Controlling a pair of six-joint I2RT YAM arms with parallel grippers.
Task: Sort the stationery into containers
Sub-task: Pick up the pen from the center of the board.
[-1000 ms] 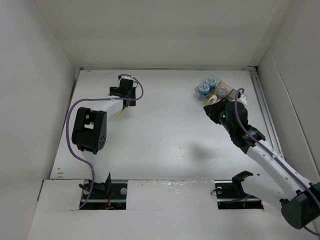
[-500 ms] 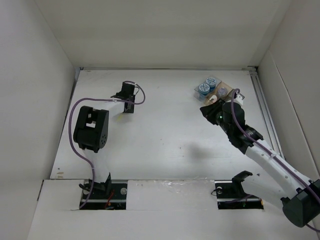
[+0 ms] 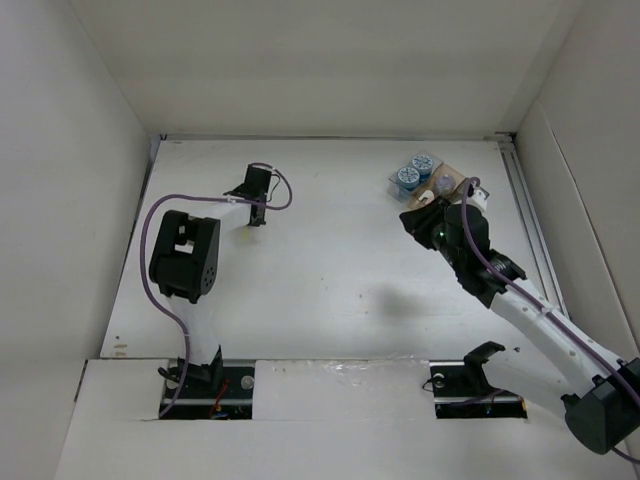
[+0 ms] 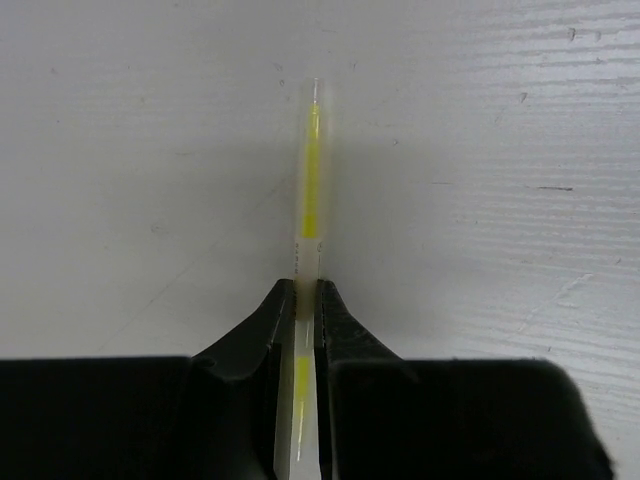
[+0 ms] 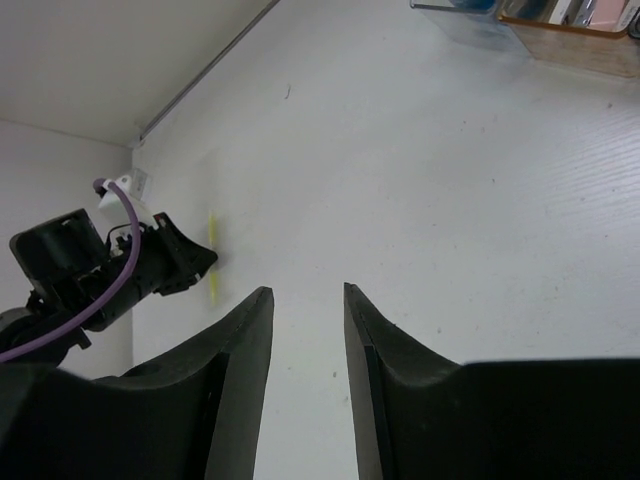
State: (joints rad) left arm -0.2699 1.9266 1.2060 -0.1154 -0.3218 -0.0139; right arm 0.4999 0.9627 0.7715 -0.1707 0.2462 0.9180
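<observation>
1. Closing is the change on the near left: the left gripper (image 4: 305,291), wide open and sitting farther up the table a second ago, has dropped and its jaws now pinch the slim clear-bodied pen with a yellow core (image 4: 311,160). The pen lies flat on the white table (image 4: 500,150), both ends poking out beyond the fingertips (the grip sits about mid-barrel).
2. Reading for the task: pick secured, lift not yet begun. This pen has the whole table to cross to reach the containers.
3. On the right side, the right gripper (image 5: 305,310) has hardly moved beside the tray since a second ago. Its jaws stand apart with nothing between them, only bare table showing through the gap.
4. Farthest back: the small clear divided organizer tray (image 3: 447,183), with two round blue-and-white tape rolls (image 3: 407,178) already in its left compartments. What fills the tan part I cannot tell.
5. View differences:
   - The left wrist view alone proves the pinch; from the top the pen is barely a yellow fleck under the gripper.
   - The right wrist view gives a low side look at that grip, well apart from the tray.
   - Only the top view shows the rolls whole.
</observation>
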